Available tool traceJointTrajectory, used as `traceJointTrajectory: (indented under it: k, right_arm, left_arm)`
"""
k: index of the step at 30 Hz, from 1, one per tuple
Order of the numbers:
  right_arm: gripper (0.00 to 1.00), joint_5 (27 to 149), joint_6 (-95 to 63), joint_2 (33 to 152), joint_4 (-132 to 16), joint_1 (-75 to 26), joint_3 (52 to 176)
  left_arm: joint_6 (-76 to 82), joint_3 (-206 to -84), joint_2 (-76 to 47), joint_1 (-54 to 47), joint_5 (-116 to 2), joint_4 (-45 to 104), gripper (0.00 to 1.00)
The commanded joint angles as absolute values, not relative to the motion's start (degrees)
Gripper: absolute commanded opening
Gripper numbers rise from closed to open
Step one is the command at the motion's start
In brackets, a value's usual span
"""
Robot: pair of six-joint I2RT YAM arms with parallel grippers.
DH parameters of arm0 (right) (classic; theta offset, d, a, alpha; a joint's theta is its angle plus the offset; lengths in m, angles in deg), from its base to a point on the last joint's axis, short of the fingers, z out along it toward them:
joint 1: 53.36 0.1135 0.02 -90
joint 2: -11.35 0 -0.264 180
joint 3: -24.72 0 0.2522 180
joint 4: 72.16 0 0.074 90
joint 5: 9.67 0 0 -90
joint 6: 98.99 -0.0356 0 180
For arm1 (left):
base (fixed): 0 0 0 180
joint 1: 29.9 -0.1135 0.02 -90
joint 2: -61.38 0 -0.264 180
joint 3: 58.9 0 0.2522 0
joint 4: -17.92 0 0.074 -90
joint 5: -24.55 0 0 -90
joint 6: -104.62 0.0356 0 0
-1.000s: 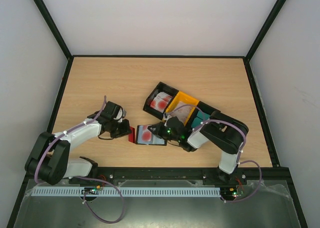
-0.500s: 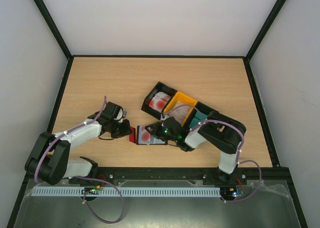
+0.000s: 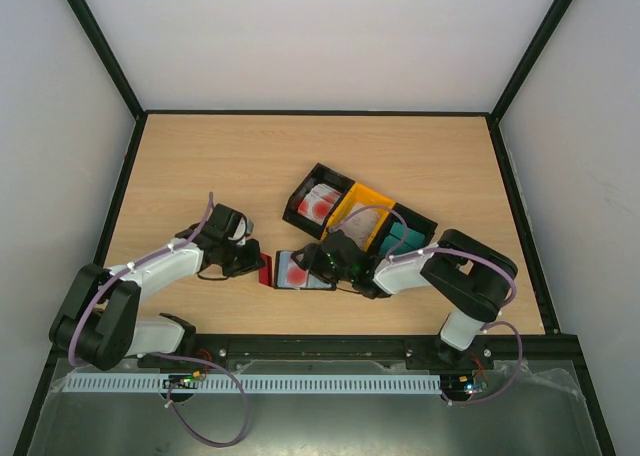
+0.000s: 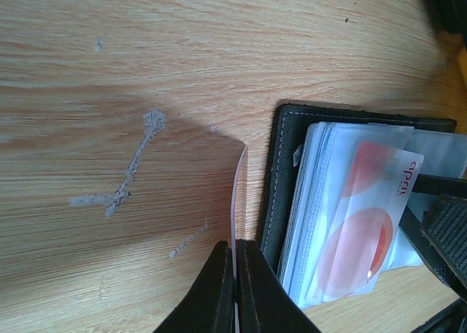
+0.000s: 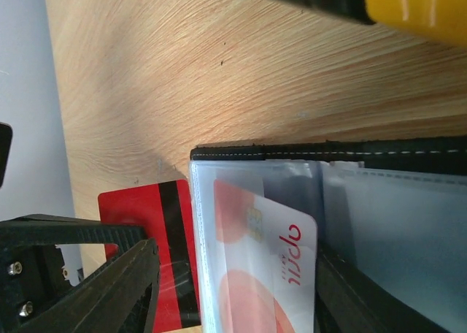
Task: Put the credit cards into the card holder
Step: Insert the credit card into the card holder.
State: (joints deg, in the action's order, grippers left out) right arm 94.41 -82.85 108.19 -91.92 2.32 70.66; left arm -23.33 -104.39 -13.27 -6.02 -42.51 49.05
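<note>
Two cards are at the hands: a red card [image 5: 157, 253] is clenched on edge by the left fingers [image 4: 225, 282], just left of the open card holder [image 4: 273, 180], probably for sliding in. A red-and-white card [image 4: 365, 216] is seated half inside it at the right fingers [image 3: 320, 262], which are open.

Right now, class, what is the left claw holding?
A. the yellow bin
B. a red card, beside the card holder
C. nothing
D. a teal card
B: the left claw is shut on the red card, which it holds just beside the open card holder.
</note>
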Motion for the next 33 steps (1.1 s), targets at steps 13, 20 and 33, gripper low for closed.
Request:
traceJointTrajectory:
  k: [13, 20, 33]
  right_arm:
    - [0.56, 94.55, -82.33, 112.70, -79.79, 5.63, 78.90]
    - [0.58, 91.88, -78.40, 113.07, -72.27, 6.50, 82.16]
    - [0.66, 83.78, -78.94, 108.22, -59.76, 6.64, 83.57]
  left_arm:
    - [-24.12, -102.65, -13.43, -4.34, -42.60, 50.58, 0.03]
    - [-24.31, -102.43, -12.98, -3.97, -42.68, 50.48, 0.03]
    - [-24.32, -102.02, -11.97, -3.88, -42.81, 50.62, 0.03]
